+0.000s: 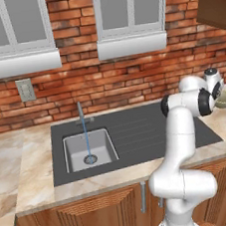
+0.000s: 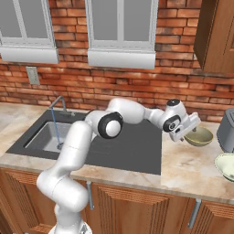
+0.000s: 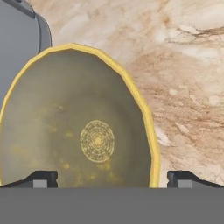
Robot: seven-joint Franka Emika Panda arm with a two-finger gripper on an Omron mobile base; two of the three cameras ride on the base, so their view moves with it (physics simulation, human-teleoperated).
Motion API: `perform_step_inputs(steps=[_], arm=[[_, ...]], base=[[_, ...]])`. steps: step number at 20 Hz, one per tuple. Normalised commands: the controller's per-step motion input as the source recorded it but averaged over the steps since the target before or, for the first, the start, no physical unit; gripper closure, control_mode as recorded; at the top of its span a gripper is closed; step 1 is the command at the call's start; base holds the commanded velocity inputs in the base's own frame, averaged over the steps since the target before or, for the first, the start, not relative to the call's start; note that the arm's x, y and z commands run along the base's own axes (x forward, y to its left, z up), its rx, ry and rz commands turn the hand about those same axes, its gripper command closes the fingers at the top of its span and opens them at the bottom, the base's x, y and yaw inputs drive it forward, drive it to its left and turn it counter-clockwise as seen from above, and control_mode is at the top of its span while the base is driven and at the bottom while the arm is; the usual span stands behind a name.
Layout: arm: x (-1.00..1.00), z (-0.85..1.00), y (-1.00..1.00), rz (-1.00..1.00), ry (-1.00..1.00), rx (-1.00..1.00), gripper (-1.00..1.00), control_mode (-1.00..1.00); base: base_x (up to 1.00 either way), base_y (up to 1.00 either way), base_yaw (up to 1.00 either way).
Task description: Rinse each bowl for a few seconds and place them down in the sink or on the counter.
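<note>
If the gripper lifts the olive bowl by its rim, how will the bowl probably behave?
The olive bowl looks rigid, so it likely keeps its shape. Its rim is thin and smooth, so it may slip or swing in the open gripper once pinched on one side. Being shallow and round, it probably slides on the counter rather than tipping.

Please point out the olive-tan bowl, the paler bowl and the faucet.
Olive-tan round bowl (image 2: 201, 136): right base view, inner wall.
Paler cream-green round bowl (image 2: 227, 165): right base view, inner surface.
Thin grey faucet (image 1: 79, 110): left base view, upright stem.
</note>
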Motion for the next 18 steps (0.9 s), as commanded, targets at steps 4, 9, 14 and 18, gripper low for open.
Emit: perform_step_inputs(steps=[4,9,14,18], arm=[[0.12,-0.16,-0.04,0.0,0.02,0.0,1.0,-1.0],[0.11,-0.13,-0.05,0.0,0.02,0.0,1.0,-1.0],[0.04,-0.06,-0.14,0.0,0.0,0.0,1.0,-1.0],[0.0,0.01,-0.14,0.0,0.01,0.03,1.0,-1.0]], base=[[0.0,0.0,0.0],[0.0,0.0,0.0],[0.0,0.0,0.0],[0.0,0.0,0.0]])
